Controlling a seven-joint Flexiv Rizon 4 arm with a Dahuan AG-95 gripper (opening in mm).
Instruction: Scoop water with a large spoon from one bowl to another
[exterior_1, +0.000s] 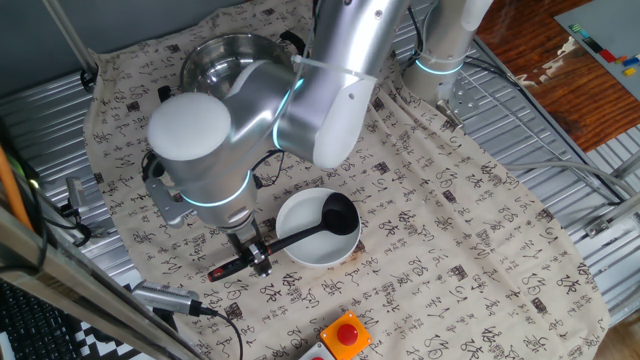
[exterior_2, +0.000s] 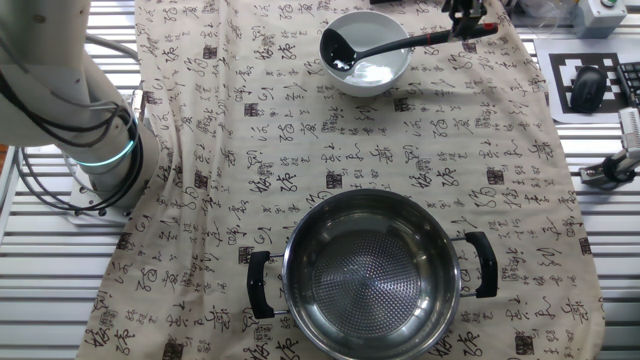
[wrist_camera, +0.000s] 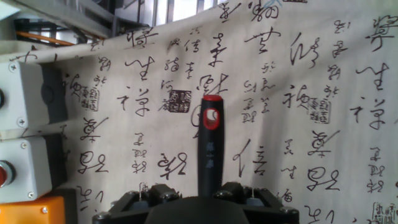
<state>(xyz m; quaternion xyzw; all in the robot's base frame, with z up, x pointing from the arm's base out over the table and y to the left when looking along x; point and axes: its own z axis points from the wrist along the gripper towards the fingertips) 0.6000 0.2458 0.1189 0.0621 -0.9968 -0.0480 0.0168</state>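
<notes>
The black ladle (exterior_1: 300, 236) lies with its cup in the white bowl (exterior_1: 300, 215) at the front of the cloth. Its handle slants out over the rim to the red tip (exterior_1: 218, 271). My gripper (exterior_1: 257, 256) is shut on the handle close to that red tip. The hand view shows the handle (wrist_camera: 209, 149) running out between my fingers (wrist_camera: 155, 193) above the cloth. In the other fixed view the ladle cup (exterior_2: 338, 48) sits low in the white bowl (exterior_2: 385, 68), and my gripper (exterior_2: 466, 22) is at the top edge. The steel bowl with black handles (exterior_2: 370, 270) stands apart (exterior_1: 228, 62).
An orange box with a red button (exterior_1: 345, 335) sits at the cloth's front edge. White and orange control boxes (wrist_camera: 28, 99) lie left of the handle. The robot base (exterior_2: 100, 150) stands beside the cloth. Cables and a metal frame (exterior_1: 60, 215) border the left.
</notes>
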